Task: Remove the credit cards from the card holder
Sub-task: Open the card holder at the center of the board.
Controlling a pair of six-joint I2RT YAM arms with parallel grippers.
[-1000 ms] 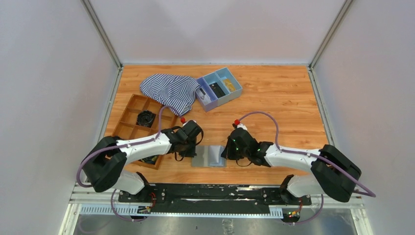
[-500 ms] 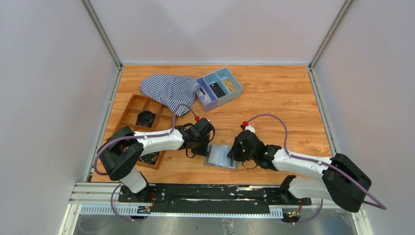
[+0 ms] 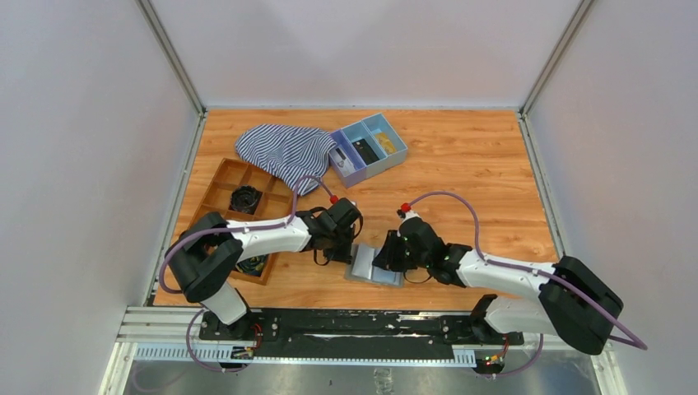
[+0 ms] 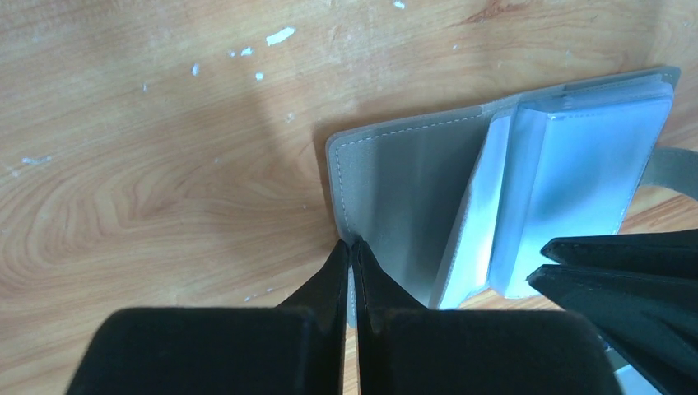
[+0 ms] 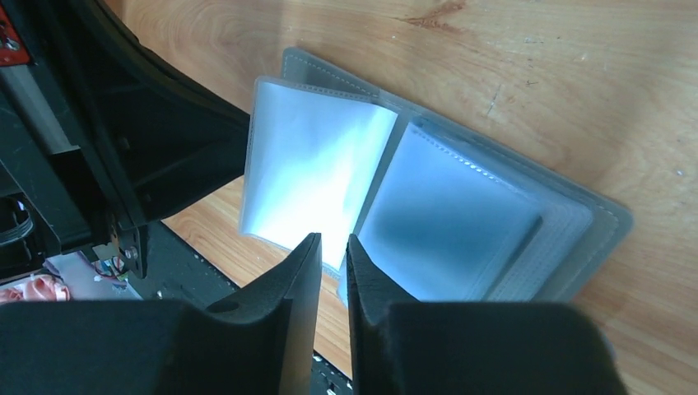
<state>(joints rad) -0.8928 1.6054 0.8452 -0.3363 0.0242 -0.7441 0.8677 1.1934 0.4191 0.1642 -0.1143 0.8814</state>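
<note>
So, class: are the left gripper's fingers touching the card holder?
Touching. In the left wrist view the left gripper has its fingers pinched shut on the edge of the card holder.

The top camera looks down from above and behind the arm bases [image 3: 222, 309], far enough to take in the whole table [image 3: 477, 156]. Each wrist camera looks along its own fingers [image 4: 325, 288] [image 5: 296, 280], close over the tabletop — and all three views share the open holder [image 3: 366, 267] [image 4: 395, 189] [image 5: 461, 222].

I count two pincers, my left [image 3: 349, 245] and right [image 3: 385, 258]. One card holder [image 3: 372, 267]; its credit cards [image 5: 449, 230] blur, perhaps two. One striped cloth [image 3: 284, 152] at eleven o'clock, one blue tray [image 3: 401, 146], one wooden tray [image 3: 221, 174].
</note>
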